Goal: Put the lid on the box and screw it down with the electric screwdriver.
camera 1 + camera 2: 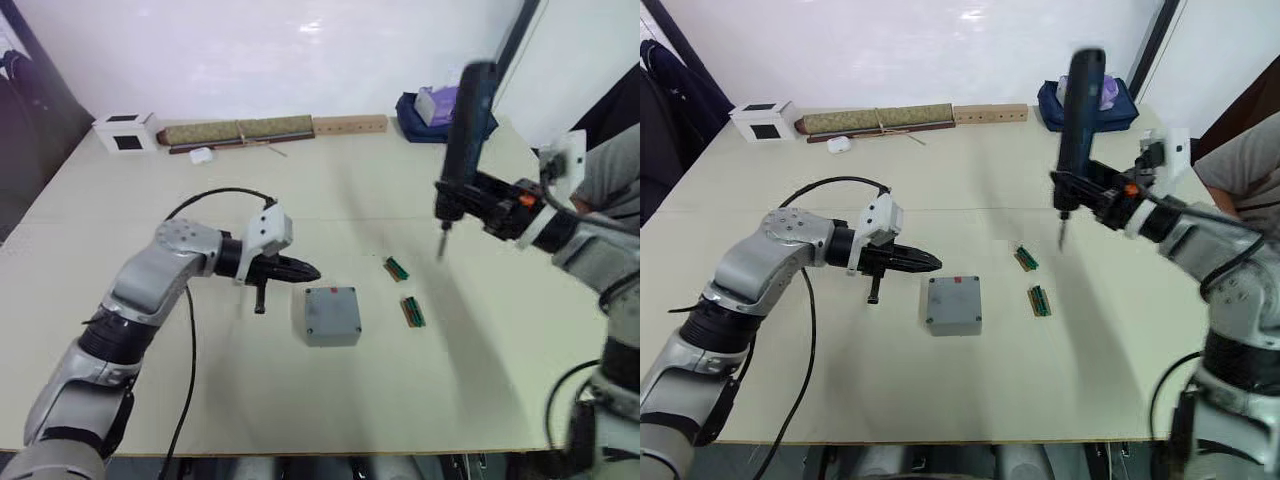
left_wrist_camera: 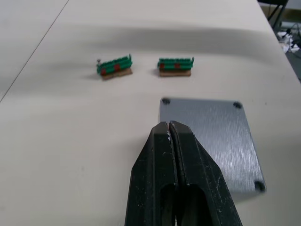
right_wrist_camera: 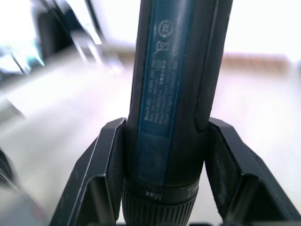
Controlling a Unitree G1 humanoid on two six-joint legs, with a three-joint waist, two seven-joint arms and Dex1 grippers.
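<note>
Now, line by line:

Right gripper [image 1: 1072, 190]: its two black fingers [image 3: 101, 174] are squeezed tight on the electric screwdriver, one on each side of its body.

Electric screwdriver [image 1: 1077, 110]: it stands almost straight up in the air, high above the table. Its thin metal bit [image 1: 1062, 236] points down. The bit touches nothing.

Left gripper [image 1: 300, 270]: its two fingers are pressed flat together and hold nothing. It lies low and level, pointing at the box.

Box [image 1: 332, 315]: it sits on the table just past the tip of the left gripper. I cannot tell if the tip touches it.

Lid [image 2: 211, 141]: the grey lid is already on top of the box. Small dark spots show at its corners. I cannot tell if they are screws or bare holes.

Red mark [image 1: 334, 292]: a tiny red dot on the far edge of the box.

Green strips [image 2: 115, 66] [image 2: 175, 66]: two small green strips lie side by side on the table, just beyond the box and apart from it. They lie below the screwdriver bit.

Table [image 1: 250, 400]: pale and wide.

Far edge: a white box with a black square [image 1: 127, 131], a long roll [image 1: 238, 131], a wooden strip [image 1: 350, 124] and a blue bag [image 1: 1087, 103].
</note>
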